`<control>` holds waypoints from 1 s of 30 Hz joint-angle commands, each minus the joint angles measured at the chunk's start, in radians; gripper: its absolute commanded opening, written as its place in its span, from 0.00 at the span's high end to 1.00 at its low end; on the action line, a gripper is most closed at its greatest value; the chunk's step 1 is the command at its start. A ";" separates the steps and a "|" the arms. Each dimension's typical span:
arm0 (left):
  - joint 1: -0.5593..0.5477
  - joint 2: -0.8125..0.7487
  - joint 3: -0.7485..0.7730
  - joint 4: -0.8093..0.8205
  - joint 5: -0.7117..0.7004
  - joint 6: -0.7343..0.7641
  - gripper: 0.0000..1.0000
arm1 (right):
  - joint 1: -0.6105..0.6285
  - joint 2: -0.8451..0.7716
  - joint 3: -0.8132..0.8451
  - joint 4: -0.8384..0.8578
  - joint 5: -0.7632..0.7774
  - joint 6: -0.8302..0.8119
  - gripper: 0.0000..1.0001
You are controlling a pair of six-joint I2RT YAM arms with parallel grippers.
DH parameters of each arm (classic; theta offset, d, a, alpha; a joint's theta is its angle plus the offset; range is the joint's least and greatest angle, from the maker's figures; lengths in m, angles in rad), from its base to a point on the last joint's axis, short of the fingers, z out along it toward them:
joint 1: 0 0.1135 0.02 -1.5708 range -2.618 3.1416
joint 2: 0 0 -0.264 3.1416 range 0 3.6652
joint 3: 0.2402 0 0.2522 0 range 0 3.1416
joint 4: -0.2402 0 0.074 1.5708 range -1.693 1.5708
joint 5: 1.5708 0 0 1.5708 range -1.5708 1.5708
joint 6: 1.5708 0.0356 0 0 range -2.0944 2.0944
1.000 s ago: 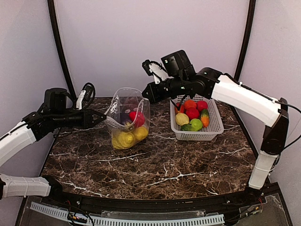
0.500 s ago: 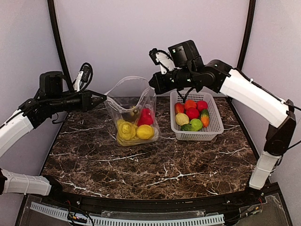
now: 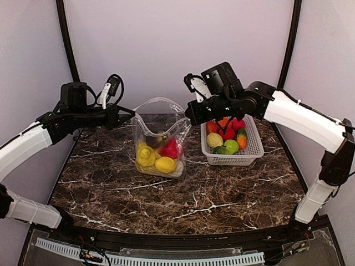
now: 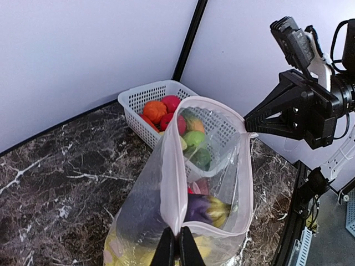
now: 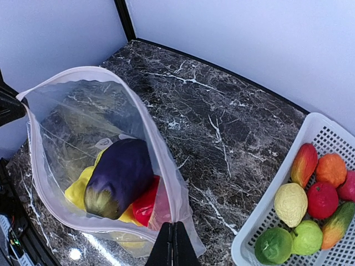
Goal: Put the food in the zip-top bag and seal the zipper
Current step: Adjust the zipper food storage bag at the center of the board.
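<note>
Top cam, near → far.
- Dark marbled surface (image 3: 194, 205).
- Mid-left on it, the zip-top bag (image 3: 161, 136) stood upright. Its mouth was open and stretched betw both claws. Its bottom appeared to rest on the surface.
- Left claw (image 3: 132, 113) was pinched fully closed on the bag's left mouth edge, and right claw (image 3: 188, 115) likewise on the right edge. Wrist cams showed each pair of fingers clamped flat on the pinkish zipper (image 4: 168, 166) strip.
- Zipper was unsealed, its 2 sides bowed well apart.
- Food (image 3: 165, 164) in the bag: yellow pcs at the bottom, a red pc, and a dark purple eggplant (image 5: 119, 177) lying on top.
- Just right of the bag, not touching: white lattice basket (image 3: 252, 148) w/ more food (red, orange, pale yellow, green pcs).
- Right arm reached over the basket's back-left corner.
</note>
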 commanded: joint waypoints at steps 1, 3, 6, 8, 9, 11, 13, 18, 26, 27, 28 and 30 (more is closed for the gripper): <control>0.001 -0.068 -0.096 0.175 -0.004 0.054 0.99 | -0.004 -0.058 -0.020 0.031 -0.005 0.038 0.87; 0.001 -0.100 -0.147 0.241 -0.015 0.054 0.99 | -0.004 -0.078 -0.022 0.036 -0.023 0.042 0.73; 0.003 -0.124 -0.182 0.250 -0.021 0.049 0.99 | -0.002 -0.115 -0.028 0.040 -0.038 0.043 0.45; 0.003 -0.129 -0.189 0.242 -0.023 0.047 0.99 | -0.003 -0.143 -0.038 0.035 -0.027 0.043 0.34; 0.004 -0.133 -0.191 0.242 -0.024 0.045 0.99 | -0.002 -0.163 -0.045 0.033 -0.013 0.042 0.31; 0.005 -0.142 -0.198 0.250 -0.024 0.039 0.99 | -0.003 -0.192 -0.060 0.018 0.040 0.042 0.24; 0.007 -0.155 -0.205 0.257 -0.027 0.036 0.99 | -0.025 -0.213 -0.082 -0.004 0.100 0.044 0.19; 0.009 -0.181 -0.221 0.255 -0.052 0.044 0.99 | -0.146 -0.240 -0.170 -0.035 0.068 0.083 0.14; 0.009 -0.190 -0.218 0.240 -0.059 0.055 0.99 | -0.354 -0.202 -0.336 0.008 -0.081 0.145 0.10; 0.009 -0.194 -0.218 0.239 -0.061 0.057 0.99 | -0.376 -0.191 -0.352 0.013 -0.094 0.153 0.10; 0.009 -0.195 -0.219 0.238 -0.062 0.057 0.99 | -0.390 -0.177 -0.373 0.022 -0.106 0.156 0.10; 0.009 -0.199 -0.219 0.236 -0.065 0.060 0.99 | -0.419 -0.152 -0.409 0.042 -0.120 0.160 0.10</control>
